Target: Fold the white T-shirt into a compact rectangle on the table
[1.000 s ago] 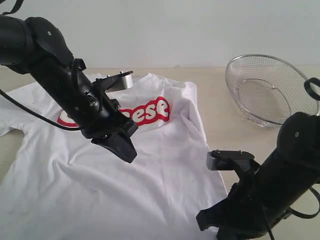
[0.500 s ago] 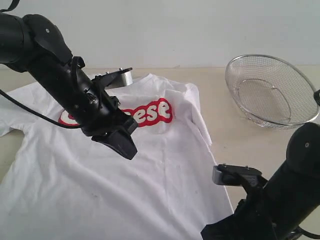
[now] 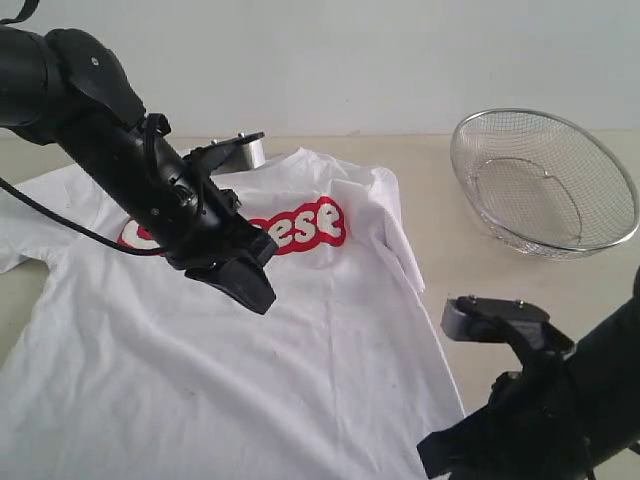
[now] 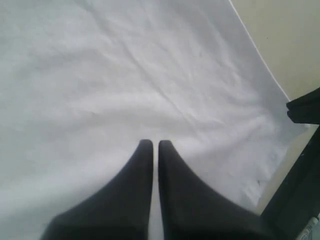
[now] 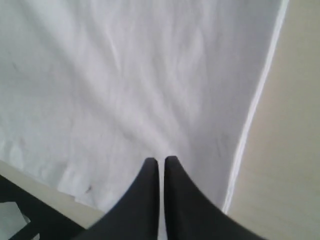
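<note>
A white short-sleeved T-shirt (image 3: pixel 320 350) with red-outlined chest lettering (image 3: pixel 305 225) is lying face up and spread wide across the pale beige tabletop (image 3: pixel 460 190), its collar pointing toward the far wall and its hem running off the near edge of the exterior view. The sleeve nearest the silver wire-mesh basket (image 3: pixel 545 185) is lying folded in along the shirt's side, while the opposite sleeve is stretching out flat at the far left. The basket is sitting on bare table, well apart from the cloth. The black left gripper (image 3: pixel 256 292) is hanging over the middle of the shirt, just below the lettering, with its arm crossing part of the print; its two fingers (image 4: pixel 142 165) are pressed together with only a thin sliver of white showing between them, and nothing is being clamped. The tips are not touching the fabric. The black right gripper (image 5: pixel 161 161) is reaching in over the shirt's lower body near the basket-side edge, its fingers likewise drawn together and holding nothing; in the right wrist view the shirt's stitched side edge is running just beside the tips, with bare table beyond it.
</note>
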Controlling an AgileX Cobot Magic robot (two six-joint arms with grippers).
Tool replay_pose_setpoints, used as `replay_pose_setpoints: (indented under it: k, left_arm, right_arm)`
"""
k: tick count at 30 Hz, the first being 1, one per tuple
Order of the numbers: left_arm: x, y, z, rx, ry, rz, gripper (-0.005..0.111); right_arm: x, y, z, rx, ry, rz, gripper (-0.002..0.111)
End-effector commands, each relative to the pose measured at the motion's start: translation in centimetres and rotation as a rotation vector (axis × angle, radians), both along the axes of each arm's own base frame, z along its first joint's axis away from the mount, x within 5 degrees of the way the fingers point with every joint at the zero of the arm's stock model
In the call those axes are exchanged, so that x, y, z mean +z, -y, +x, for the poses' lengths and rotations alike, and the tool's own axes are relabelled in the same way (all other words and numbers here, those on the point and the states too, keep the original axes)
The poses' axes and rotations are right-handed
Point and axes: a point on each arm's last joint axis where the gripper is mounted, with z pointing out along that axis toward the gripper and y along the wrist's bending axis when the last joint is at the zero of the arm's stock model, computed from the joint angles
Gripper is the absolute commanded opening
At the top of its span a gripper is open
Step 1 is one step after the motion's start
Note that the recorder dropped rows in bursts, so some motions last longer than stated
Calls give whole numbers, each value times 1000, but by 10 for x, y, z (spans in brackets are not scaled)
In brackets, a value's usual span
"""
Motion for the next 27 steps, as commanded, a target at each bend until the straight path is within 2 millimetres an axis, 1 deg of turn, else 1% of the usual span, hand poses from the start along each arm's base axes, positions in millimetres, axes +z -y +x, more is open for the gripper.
replay_pose_setpoints:
  k: [1, 3, 6, 7, 8, 9, 10, 11, 12, 13, 14, 15, 16, 17, 18, 19, 20, 22, 23, 25, 27]
  left_arm:
    - [3, -1, -1, -5, 1, -6, 4]
    - [3, -1, -1, -5, 1, -6, 4]
    - [3, -1, -1, -1, 0, -6, 4]
    - [3, -1, -1, -1, 0, -6, 4]
    - [3, -1, -1, -1, 0, -6, 4]
    - [3, -1, -1, -1, 0, -6, 4]
    - [3, -1, -2, -4, -6, -6, 4]
    - [3, -1, -2, -5, -6, -6, 4]
    - [3, -1, -2, -5, -6, -6, 4]
    - [3, -1, -2, -5, -6, -6, 4]
    - [3, -1, -2, -5, -6, -6, 4]
    - [3, -1, -2, -3, -7, -7, 4]
    - [4, 0, -2, 0, -9, -14, 4]
    - [4, 0, -2, 2, -10, -15, 4]
    - [4, 0, -2, 2, -10, -15, 4]
    - [4, 0, -2, 2, -10, -15, 4]
    - [4, 0, -2, 2, -10, -15, 4]
    - [4, 0, -2, -1, -13, -15, 4]
    - [4, 0, -2, -1, -13, -15, 4]
    - [4, 0, -2, -1, -13, -15, 4]
    - [4, 0, -2, -1, -13, -15, 4]
  right_arm:
    - [14, 2, 1, -21, 102, 11, 0]
    - [16, 4, 5, -47, 149, 5, 0]
    - [21, 4, 16, -86, 238, -3, 0]
    - [26, 3, 21, -92, 266, 1, 0]
    - [38, 0, 34, -107, 329, 14, 0]
    - [43, -1, 39, -114, 354, 21, 0]
    - [57, 2, 57, -149, 396, 34, 0]
    - [61, 4, 65, -166, 406, 38, 0]
    - [69, 15, 87, -206, 410, 39, 0]
    - [71, 21, 99, -229, 403, 40, 0]
    - [70, 30, 121, -260, 380, 41, 0]
    - [69, 33, 130, -268, 371, 41, 0]
    - [64, 37, 151, -281, 360, 37, 0]
    - [58, 38, 165, -286, 346, 39, 0]
    - [53, 36, 172, -282, 324, 45, 1]
    - [45, 34, 179, -281, 298, 49, 6]
    - [37, 34, 183, -283, 282, 43, 12]
    - [22, 34, 189, -268, 270, 23, 28]
    - [14, 35, 191, -273, 262, 12, 35]
    - [7, 36, 194, -270, 267, -2, 40]
    - [4, 37, 195, -276, 272, -8, 41]
